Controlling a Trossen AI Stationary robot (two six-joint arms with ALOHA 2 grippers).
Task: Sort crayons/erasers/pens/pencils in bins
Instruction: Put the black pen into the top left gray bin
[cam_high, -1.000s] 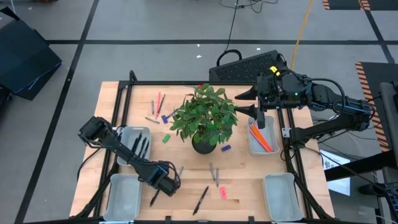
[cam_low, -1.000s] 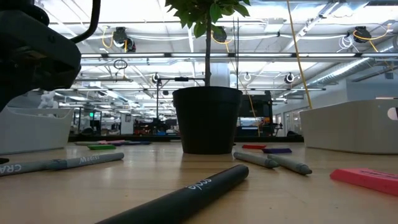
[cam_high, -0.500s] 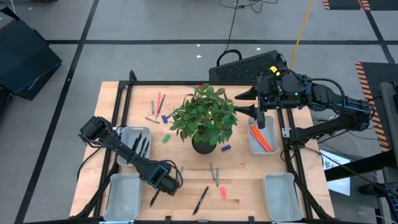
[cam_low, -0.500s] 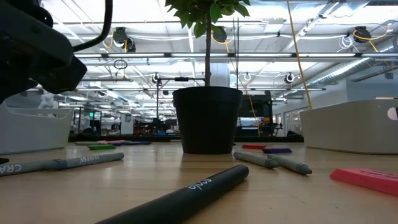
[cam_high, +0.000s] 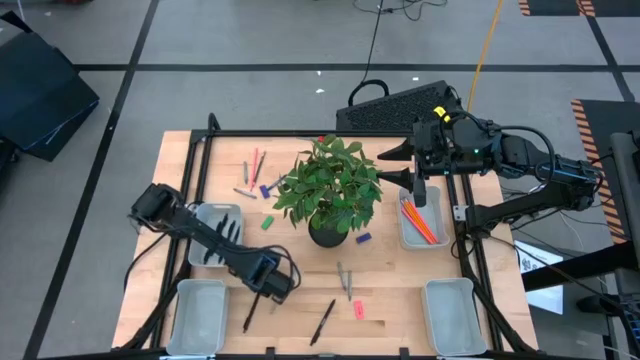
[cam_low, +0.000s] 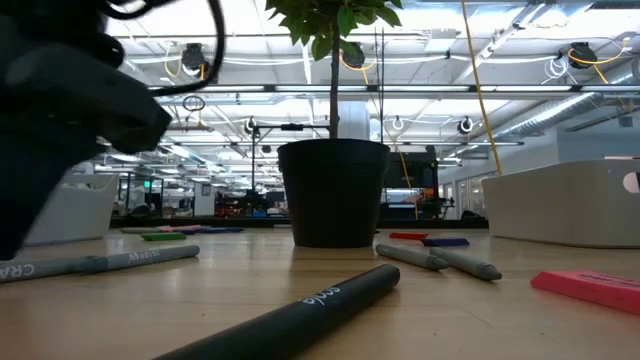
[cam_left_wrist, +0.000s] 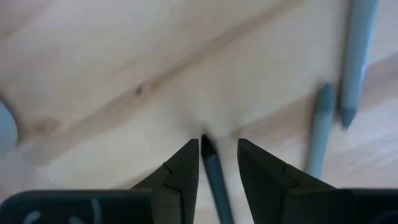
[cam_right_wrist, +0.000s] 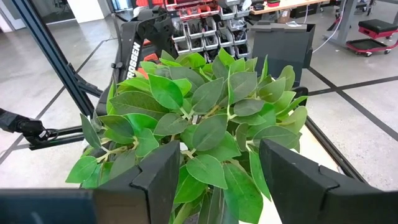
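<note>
Item: black pen (cam_left_wrist: 214, 174), lying between my left jaws (cam_left_wrist: 214, 163), which stand open astride it, its long axis along them. Right jaws (cam_right_wrist: 214, 168) open, far off.

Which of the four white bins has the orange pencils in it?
The bin at the far right of the table, beside the potted plant, holds the orange pencils. The far left bin holds black pens; the two near bins look empty.

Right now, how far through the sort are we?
Done: pens in the left bin, pencils in the right one. In hand: the open left gripper straddles a black pen on the table. Left: erasers, grey crayons, two empty front bins.
</note>
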